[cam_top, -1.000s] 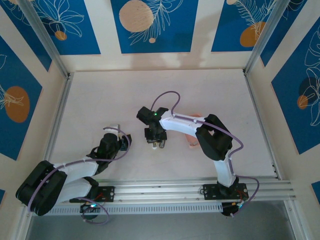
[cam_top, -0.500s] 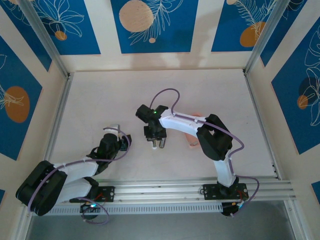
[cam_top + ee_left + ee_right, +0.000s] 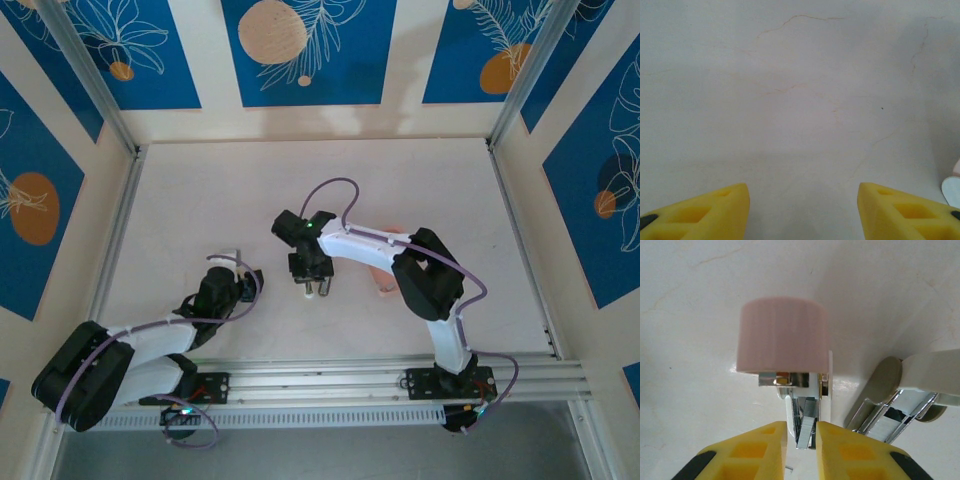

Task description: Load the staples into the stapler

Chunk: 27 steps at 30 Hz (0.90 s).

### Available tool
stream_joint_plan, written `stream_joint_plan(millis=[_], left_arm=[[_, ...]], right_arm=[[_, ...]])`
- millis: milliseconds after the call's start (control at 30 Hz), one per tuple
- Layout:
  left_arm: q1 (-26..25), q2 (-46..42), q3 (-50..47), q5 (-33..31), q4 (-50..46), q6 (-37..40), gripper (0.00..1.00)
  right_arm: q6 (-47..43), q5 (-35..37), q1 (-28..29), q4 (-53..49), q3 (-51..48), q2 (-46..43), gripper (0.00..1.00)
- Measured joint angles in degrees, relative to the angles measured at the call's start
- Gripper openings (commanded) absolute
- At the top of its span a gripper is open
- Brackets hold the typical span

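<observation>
In the right wrist view a pink stapler (image 3: pixel 782 335) stands open, its metal channel facing my fingers. A thin grey strip of staples (image 3: pixel 809 422) lies tilted in that channel, and my right gripper (image 3: pixel 801 432) is partly open at its near end. From above, the right gripper (image 3: pixel 314 284) points down at the stapler (image 3: pixel 318 291) in mid-table. My left gripper (image 3: pixel 803 200) is open over bare table, nothing between its yellow fingers (image 3: pixel 705 212); in the top view it (image 3: pixel 236 272) sits to the left of the stapler, apart from it.
A second stapler (image 3: pixel 900 390), white and grey, lies open just right of the pink one with staples in its channel. A tiny loose metal piece (image 3: pixel 789 469) lies below my fingers. A pink tray (image 3: pixel 384 272) is mostly hidden under the right arm.
The right gripper has shifted slightly left and away with the strip not in its grip. The left arm has not moved.
</observation>
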Motion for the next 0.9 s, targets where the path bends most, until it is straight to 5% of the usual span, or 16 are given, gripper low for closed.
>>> stream_joint_plan(millis=[900], left_arm=[[0.02,-0.17,-0.04,0.00,-0.02,0.17,0.60]], right_arm=[[0.00,-1.51,0.00,0.07,0.00,1.49,0.20]])
